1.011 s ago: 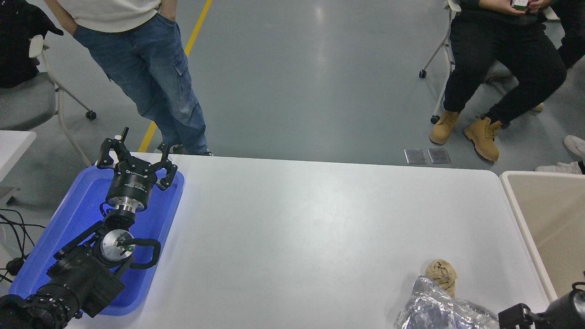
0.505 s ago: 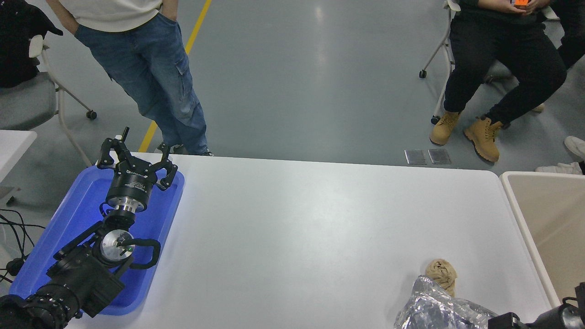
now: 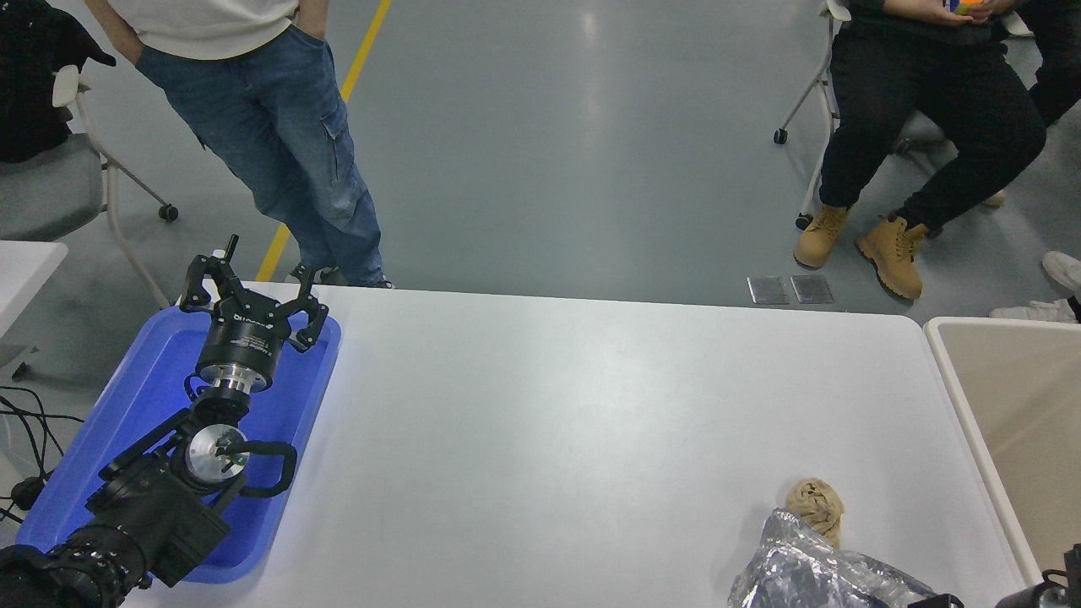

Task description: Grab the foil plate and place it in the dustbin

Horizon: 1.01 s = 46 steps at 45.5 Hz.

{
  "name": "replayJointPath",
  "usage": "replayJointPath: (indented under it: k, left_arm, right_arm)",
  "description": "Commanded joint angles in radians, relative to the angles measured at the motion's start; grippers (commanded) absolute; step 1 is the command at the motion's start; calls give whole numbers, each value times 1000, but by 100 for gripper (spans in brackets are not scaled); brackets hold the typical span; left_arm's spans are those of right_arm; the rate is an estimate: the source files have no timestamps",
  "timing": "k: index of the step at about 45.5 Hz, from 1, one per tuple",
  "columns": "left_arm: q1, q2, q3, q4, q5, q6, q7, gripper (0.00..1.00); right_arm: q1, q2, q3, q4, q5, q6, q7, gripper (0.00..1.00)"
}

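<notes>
While most of the white table (image 3: 540,422) is bare, everything that matters is crammed into the near right corner. So there's loads of open room across the middle and far side, and hardly any at that corner.

One foil plate (image 3: 823,570) sits right at the table's near edge, partly cut off by the bottom of the picture. It's shiny silver, wrinkled all over, more a crumpled heap than a flat tray. One small tan paper wad (image 3: 816,505) is touching its far side.

One dustbin (image 3: 958,380) stands just off the table's right edge, with a thick off-white rim and a beige inside. It's close to the plate, with a strip of bare table between them.

The left gripper (image 3: 251,293) is parked at the lower left, hanging over the far end of the one blue tray (image 3: 127,405), fingers spread apart with nothing between them. Of the right arm (image 3: 1051,591) only a dark sliver pokes in at the bottom right corner, just beside the foil, and its gripper is only partly visible.

At least three people are at the far side: one standing (image 3: 270,127) in jeans at top left, one seated (image 3: 920,127) at top right, one only partly seen at the right edge.
</notes>
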Motion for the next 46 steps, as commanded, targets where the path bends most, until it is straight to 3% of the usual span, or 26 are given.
replayJointPath:
  k: [1, 6, 18, 46]
  left_arm:
    - [0, 0, 0, 0, 0, 0, 0, 100]
    - [-1, 0, 0, 0, 0, 0, 0, 100]
    - [-1, 0, 0, 0, 0, 0, 0, 100]
    - [-1, 0, 0, 0, 0, 0, 0, 100]
  right_arm:
    - [-34, 22, 3, -20, -49, -53, 9, 67]
    - [-35, 18, 5, -21, -132, -70, 24, 48]
    - [-32, 1, 3, -18, -164, -70, 73, 0]
    - [47, -93, -3, 2, -212, -16, 79, 0]
